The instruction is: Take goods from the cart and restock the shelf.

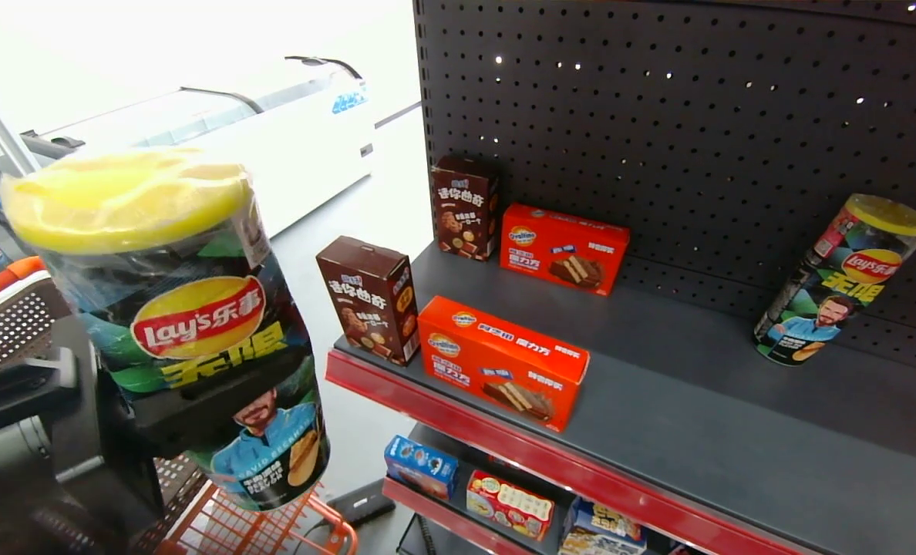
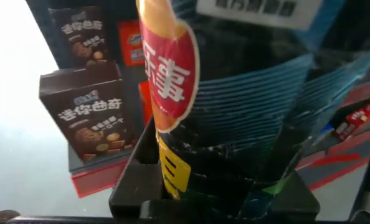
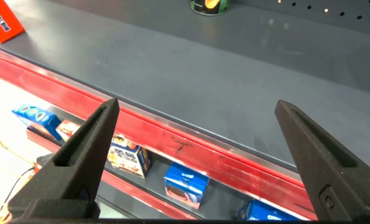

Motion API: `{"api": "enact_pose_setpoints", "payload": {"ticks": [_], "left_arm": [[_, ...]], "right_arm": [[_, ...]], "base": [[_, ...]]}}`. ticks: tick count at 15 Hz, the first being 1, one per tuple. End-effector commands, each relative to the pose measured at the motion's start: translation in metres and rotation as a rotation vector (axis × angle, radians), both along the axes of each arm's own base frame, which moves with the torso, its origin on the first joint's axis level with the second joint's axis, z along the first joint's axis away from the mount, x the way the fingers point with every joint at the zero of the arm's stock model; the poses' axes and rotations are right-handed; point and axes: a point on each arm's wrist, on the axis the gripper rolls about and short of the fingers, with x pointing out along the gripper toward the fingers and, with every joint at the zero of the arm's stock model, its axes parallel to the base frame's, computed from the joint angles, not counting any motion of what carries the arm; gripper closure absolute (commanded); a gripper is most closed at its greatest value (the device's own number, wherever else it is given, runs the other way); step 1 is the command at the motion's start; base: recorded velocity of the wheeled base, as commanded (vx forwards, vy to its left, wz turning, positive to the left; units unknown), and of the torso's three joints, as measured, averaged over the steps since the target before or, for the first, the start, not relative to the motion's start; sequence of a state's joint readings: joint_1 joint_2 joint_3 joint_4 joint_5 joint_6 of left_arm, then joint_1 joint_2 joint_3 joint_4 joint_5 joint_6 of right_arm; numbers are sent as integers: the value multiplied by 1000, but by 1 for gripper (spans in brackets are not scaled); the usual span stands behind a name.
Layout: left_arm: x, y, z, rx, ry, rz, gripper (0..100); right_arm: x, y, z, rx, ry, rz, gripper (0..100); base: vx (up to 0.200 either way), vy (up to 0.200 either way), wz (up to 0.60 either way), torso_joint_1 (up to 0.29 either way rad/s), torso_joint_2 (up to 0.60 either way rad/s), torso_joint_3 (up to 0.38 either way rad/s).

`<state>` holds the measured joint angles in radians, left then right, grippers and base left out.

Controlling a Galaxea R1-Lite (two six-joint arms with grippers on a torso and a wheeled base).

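My left gripper (image 1: pixel 196 405) is shut on a tall chips can (image 1: pixel 188 308) with a yellow lid, holding it upright above the orange wire cart (image 1: pixel 257 524), left of the shelf. The same can (image 2: pixel 247 106) stands close up in the left wrist view between the dark fingers of the left gripper (image 2: pixel 216 186). The dark shelf board (image 1: pixel 697 401) has a matching chips can (image 1: pixel 843 281) standing near the pegboard at the right. My right gripper (image 3: pixel 200 155) is open over the shelf's red front edge (image 3: pixel 191 143), with nothing between its fingers (image 3: pixel 79 162).
Two brown biscuit boxes (image 1: pixel 369 297) (image 1: pixel 466 204) and two orange boxes (image 1: pixel 504 358) (image 1: pixel 566 247) stand on the shelf's left half. Bare board lies between them and the far can (image 3: pixel 210 5). Small packs (image 1: pixel 508 501) fill the lower shelf. A white freezer (image 1: pixel 273 139) stands behind.
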<state>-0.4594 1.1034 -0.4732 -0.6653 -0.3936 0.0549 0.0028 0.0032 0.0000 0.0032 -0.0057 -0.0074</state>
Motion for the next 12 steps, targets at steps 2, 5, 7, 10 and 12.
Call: {"api": "enact_pose_setpoints", "payload": {"ticks": [2, 5, 7, 10, 12], "left_arm": [[-5, -9, -14, 25, 48, -100, 100], [2, -20, -10, 16, 70, -164, 100], [-1, -26, -14, 20, 90, -208, 100], [-3, -35, -15, 19, 110, -263, 100], [-3, -40, -17, 14, 136, -286, 100]], "right_arm": [[0, 0, 0, 0, 1, 0, 0], [0, 0, 0, 0, 1, 0, 0], [0, 0, 0, 0, 1, 0, 0], [0, 0, 0, -3, 1, 3, 0], [0, 0, 0, -2, 1, 3, 0]], "base": [[0, 0, 0, 0, 0, 0], [0, 0, 0, 0, 0, 0], [0, 0, 0, 0, 0, 0], [0, 0, 0, 0, 0, 0], [0, 0, 0, 0, 0, 0]]}}
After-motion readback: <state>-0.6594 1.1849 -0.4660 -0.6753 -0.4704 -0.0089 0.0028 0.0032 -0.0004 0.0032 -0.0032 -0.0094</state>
